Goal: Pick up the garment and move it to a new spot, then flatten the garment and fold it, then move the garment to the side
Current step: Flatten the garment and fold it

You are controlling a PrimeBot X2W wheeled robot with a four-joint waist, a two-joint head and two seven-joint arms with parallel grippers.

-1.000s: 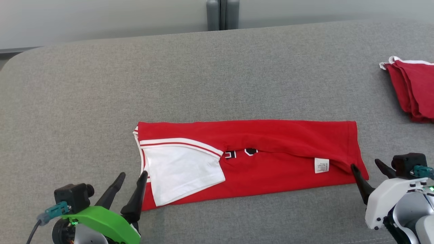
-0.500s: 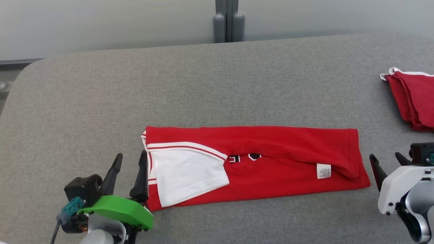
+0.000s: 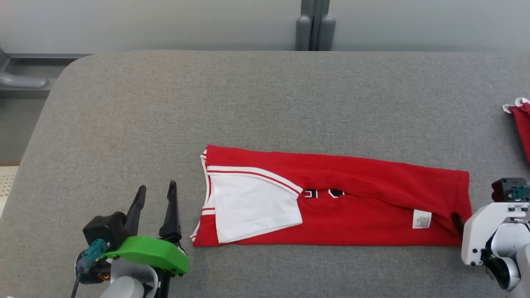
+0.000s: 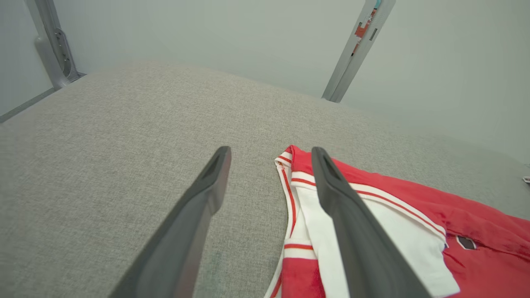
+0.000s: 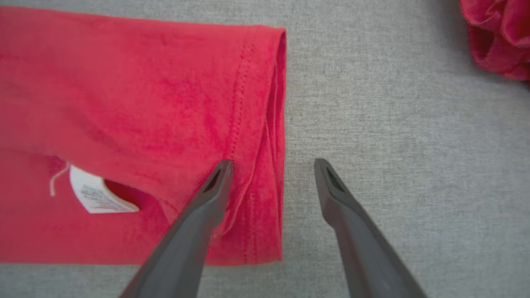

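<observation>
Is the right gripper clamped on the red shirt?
No, the right gripper stands open, one finger over the red shirt, one over the grey cushion.

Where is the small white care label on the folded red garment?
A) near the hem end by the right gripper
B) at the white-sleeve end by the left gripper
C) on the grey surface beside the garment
A: the care label lies on the garment near its hem, beside the right gripper.

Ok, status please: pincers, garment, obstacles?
Left pincer open, beside garment. Right pincer open, over its hem end. Garment folded lengthwise, flat. Other red cloth far right, apart.
</observation>
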